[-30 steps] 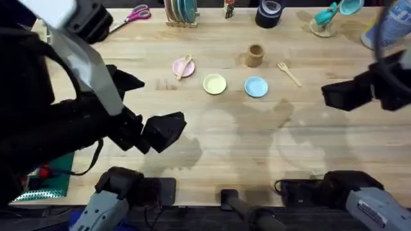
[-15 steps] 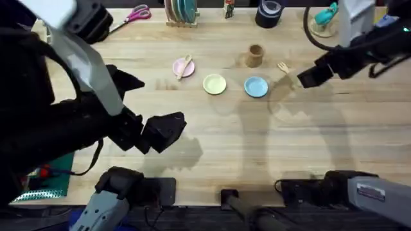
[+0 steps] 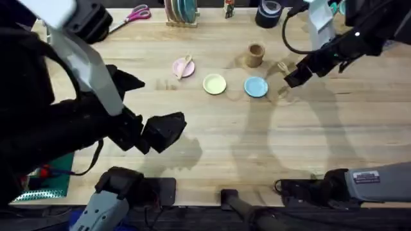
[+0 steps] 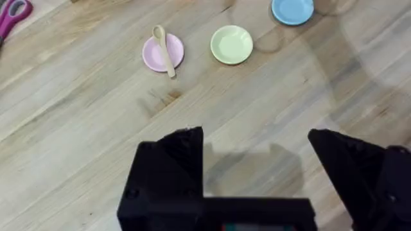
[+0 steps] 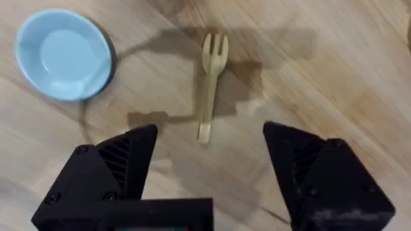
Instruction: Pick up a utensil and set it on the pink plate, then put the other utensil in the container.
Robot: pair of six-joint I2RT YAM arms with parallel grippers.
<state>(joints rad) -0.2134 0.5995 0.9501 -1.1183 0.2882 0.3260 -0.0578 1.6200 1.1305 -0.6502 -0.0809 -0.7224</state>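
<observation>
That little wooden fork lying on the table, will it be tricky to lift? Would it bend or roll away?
The fork looks like thin, stiff wood, so it probably won't bend, and it is likely very light. It lies flat on the table, so rolling seems unlikely, but open fingers may struggle to get under so slim a handle, and it could skid or pivot if nudged.
</observation>
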